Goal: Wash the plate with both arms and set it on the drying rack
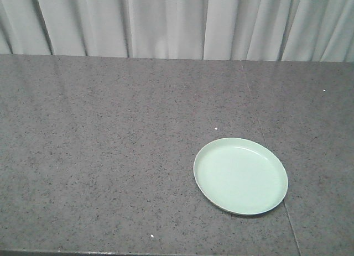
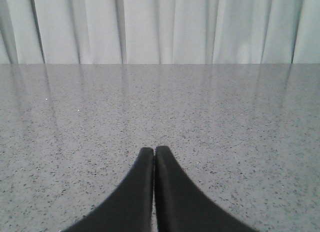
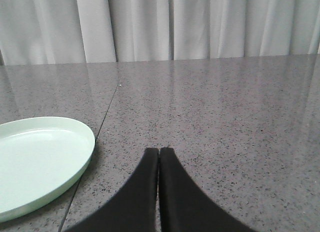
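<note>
The pale mint-green plate [image 1: 240,176] lies flat on the grey speckled counter [image 1: 110,156], right of centre near the front. It also shows at the left edge of the right wrist view [image 3: 35,162]. My right gripper [image 3: 159,150] is shut and empty, low over the counter just right of the plate. My left gripper [image 2: 153,149] is shut and empty over bare counter, with no plate in its view. Neither arm shows in the front view. The drying rack is out of view.
A pale curtain [image 1: 177,24] hangs behind the counter's far edge. A thin seam [image 1: 276,173] runs through the counter, passing under the plate's right side. The counter's front edge [image 1: 66,251] shows at the bottom left.
</note>
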Available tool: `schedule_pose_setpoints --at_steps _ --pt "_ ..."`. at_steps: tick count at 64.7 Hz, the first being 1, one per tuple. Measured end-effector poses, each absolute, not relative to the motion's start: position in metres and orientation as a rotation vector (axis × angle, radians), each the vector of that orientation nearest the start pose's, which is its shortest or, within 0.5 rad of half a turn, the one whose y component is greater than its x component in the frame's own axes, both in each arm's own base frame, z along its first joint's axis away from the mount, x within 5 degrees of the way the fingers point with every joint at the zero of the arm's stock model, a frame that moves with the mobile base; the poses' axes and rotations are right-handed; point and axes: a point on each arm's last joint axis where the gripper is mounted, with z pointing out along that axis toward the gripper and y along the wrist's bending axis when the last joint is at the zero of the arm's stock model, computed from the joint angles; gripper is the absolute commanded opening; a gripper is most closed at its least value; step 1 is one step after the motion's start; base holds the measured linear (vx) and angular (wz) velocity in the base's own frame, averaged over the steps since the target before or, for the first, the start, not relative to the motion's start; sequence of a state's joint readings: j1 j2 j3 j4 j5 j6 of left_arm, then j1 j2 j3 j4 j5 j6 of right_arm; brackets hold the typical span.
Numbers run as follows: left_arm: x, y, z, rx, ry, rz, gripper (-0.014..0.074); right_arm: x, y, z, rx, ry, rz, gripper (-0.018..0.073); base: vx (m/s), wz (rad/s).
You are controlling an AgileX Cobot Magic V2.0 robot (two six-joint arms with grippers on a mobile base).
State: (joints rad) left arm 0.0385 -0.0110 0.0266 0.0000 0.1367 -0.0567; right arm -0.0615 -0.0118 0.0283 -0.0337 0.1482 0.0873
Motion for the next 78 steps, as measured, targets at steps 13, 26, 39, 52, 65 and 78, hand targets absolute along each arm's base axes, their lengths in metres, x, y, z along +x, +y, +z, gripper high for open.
schedule_pose_setpoints --at_steps 13,26,39,52,65,78 --pt "0.056 0.002 0.192 -0.078 1.634 -0.014 -0.0006 0.056 -0.004 0.191 0.099 1.645 -0.01 -0.0009 0.0 0.0" --pt "0.056 0.002 0.192 -0.078 1.634 -0.014 -0.0006 0.056 -0.004 0.191 0.099 1.644 -0.009 -0.0009 0.0 0.0" --pt "0.056 0.002 0.192 -0.078 1.634 -0.014 -0.0006 0.056 -0.004 0.191 0.104 1.644 -0.003 -0.0009 0.0 0.0" --pt "0.056 0.002 0.192 -0.078 1.634 -0.014 -0.0006 0.055 -0.004 0.198 0.103 1.625 -0.003 -0.0009 0.0 0.0" --pt "0.056 0.002 0.192 -0.078 1.634 -0.014 -0.0006 0.057 -0.004 0.215 0.103 1.622 -0.003 -0.0009 0.0 0.0" --pt "0.056 0.002 0.192 -0.078 1.634 -0.014 -0.0006 0.07 -0.005 0.235 0.103 1.709 -0.011 -0.0009 0.0 0.0"
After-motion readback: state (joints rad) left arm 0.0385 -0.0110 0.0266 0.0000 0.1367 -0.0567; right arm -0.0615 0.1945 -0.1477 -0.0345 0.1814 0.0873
